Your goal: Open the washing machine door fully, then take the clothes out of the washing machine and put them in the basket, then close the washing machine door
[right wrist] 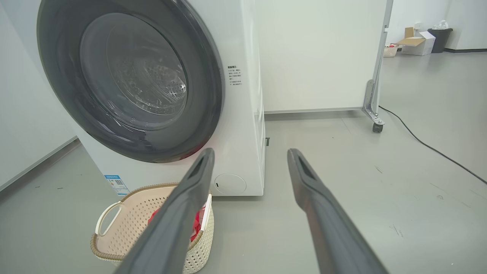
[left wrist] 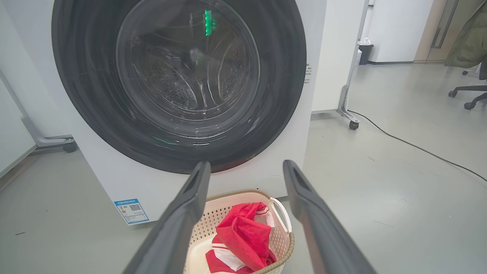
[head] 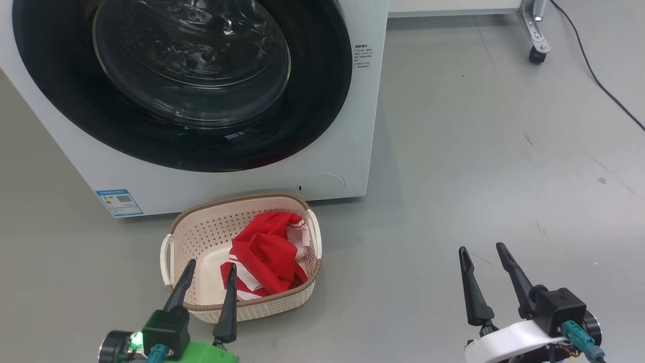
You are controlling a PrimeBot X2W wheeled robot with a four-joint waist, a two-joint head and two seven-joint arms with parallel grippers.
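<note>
The white washing machine (head: 347, 151) stands ahead with its round glossy black door (head: 312, 101) shut flat against the front; the steel drum shows through the glass window (left wrist: 186, 64). On the floor before it sits the cream basket (head: 201, 232) holding the red clothes (head: 267, 252) with white stripes. My left gripper (head: 210, 267) hovers open over the basket's near rim, nothing between its fingers. My right gripper (head: 484, 249) stands open and empty above bare floor, well right of the basket. The basket (right wrist: 125, 217) and door (right wrist: 205, 87) also appear in the right wrist view.
A white partition on a castor foot (head: 536, 50) stands behind right of the machine, with a black cable (head: 599, 80) running across the grey floor. An office chair base (left wrist: 470, 95) and a dark bin (left wrist: 365, 53) sit far off.
</note>
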